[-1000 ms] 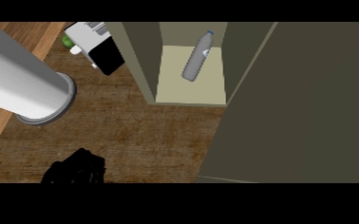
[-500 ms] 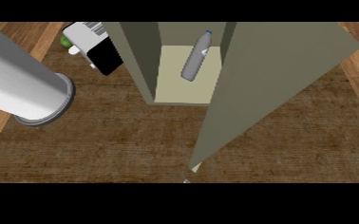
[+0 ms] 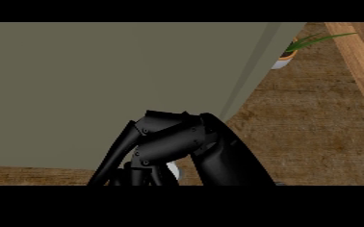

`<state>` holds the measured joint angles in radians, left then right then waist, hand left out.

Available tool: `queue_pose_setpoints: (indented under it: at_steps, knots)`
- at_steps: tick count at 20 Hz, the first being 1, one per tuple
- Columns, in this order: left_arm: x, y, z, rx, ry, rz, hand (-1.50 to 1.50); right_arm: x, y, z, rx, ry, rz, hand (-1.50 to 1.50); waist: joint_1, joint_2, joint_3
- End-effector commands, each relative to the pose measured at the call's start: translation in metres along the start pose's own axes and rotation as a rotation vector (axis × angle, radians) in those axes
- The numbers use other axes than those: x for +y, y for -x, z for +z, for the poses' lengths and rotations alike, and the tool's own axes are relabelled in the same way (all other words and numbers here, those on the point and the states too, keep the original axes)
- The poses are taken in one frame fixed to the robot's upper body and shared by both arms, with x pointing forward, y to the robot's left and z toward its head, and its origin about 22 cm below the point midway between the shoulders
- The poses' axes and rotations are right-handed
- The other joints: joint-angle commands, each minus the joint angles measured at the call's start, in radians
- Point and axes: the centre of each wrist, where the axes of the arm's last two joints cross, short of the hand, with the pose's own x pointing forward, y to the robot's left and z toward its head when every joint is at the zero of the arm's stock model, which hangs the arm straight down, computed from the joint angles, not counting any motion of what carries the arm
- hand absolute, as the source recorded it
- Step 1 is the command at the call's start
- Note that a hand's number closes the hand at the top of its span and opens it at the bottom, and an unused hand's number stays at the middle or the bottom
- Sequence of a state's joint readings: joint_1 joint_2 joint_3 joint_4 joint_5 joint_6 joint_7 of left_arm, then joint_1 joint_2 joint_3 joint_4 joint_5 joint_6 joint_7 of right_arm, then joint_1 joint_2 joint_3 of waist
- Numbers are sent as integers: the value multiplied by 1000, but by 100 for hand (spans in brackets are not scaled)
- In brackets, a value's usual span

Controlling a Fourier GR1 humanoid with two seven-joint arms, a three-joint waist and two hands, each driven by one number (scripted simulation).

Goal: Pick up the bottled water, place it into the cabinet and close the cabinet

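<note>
Head view, the only one on offer: a broad olive-grey cabinet door [image 3: 128, 91] is filling the frame from nine o'clock through twelve, its edge running down from about one o'clock toward the centre. A black hand [image 3: 177, 146] is sitting at six o'clock, its fingers [image 3: 167, 125] bent over and lying against the lower part of the door — whether they are actually touching it or just in front of it, I cannot tell. Which hand this is cannot be told either, since no forearm is showing. It is curled narrow and nothing is showing inside it; a small pale patch is peeking out beneath the palm, too little to name.

The bottled water is not showing anywhere — the door is covering the cabinet's inside, so its place cannot be read here. As a judgement: such a bottle would be light, stiff and smooth-walled, a bit slippery, best taken round the middle of the body.

At two o'clock a potted plant [image 3: 295, 48] is standing on the wooden tabletop [image 3: 305, 120], with a pale wooden strip [image 3: 348, 48] crossing the corner beyond it.

The closing step looks to be the one in hand.
</note>
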<state>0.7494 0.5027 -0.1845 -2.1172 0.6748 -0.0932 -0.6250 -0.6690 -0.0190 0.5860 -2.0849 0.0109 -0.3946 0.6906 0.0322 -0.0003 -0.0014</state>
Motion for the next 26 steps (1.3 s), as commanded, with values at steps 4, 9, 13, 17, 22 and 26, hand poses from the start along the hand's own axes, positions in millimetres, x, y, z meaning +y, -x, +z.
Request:
queue_pose_setpoints:
  at_steps: [4, 9, 13, 17, 22, 26]
  knots:
    - [33, -8, 12, 7, -11, 7, 150, -24, 19, -62, 38, 23, 13, 150, -5, 3, 1]
    - [32, -24, 11, -13, -1, 5, 150, -61, 39, -93, 70, 36, 6, 150, -7, 5, 1]
    - [43, -23, 6, -17, -18, -22, 150, -58, 57, -116, 119, 31, 32, 150, -11, 4, 1]
    - [33, -34, 13, -15, -8, 2, 150, -82, 95, -121, 146, 49, 53, 150, -6, 5, 2]
    - [30, -30, 7, -8, 19, 6, 150, -95, 102, -141, 177, 98, 73, 150, 9, 11, 1]
    - [46, -28, 1, -3, 37, 14, 150, -119, 112, -136, 193, 132, 101, 150, 7, 18, 0]
